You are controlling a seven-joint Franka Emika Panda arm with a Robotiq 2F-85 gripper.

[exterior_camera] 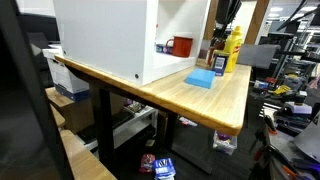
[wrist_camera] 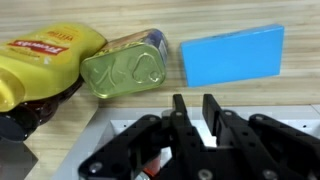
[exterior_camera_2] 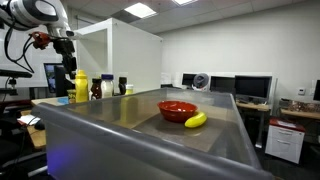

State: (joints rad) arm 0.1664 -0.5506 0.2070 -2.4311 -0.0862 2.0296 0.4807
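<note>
In the wrist view my gripper [wrist_camera: 194, 100] hangs with its two black fingers a small gap apart and nothing between them. Past the fingertips, on the wooden table [wrist_camera: 290, 95], lie a blue rectangular block [wrist_camera: 232, 53], a green tin can [wrist_camera: 125, 68] standing upright and a yellow mustard bottle [wrist_camera: 40, 55]. A white surface [wrist_camera: 100, 125] runs under the fingers. In an exterior view the gripper [exterior_camera: 225, 18] hovers above the yellow bottle [exterior_camera: 232, 50], with the blue block [exterior_camera: 201, 78] in front of it.
A large white box [exterior_camera: 105, 35] stands on the table, with a red container [exterior_camera: 182, 46] in its opening. In an exterior view a red bowl [exterior_camera_2: 177, 109] and a banana [exterior_camera_2: 196, 120] lie in a grey tray [exterior_camera_2: 120, 130]. Clutter lies on the floor.
</note>
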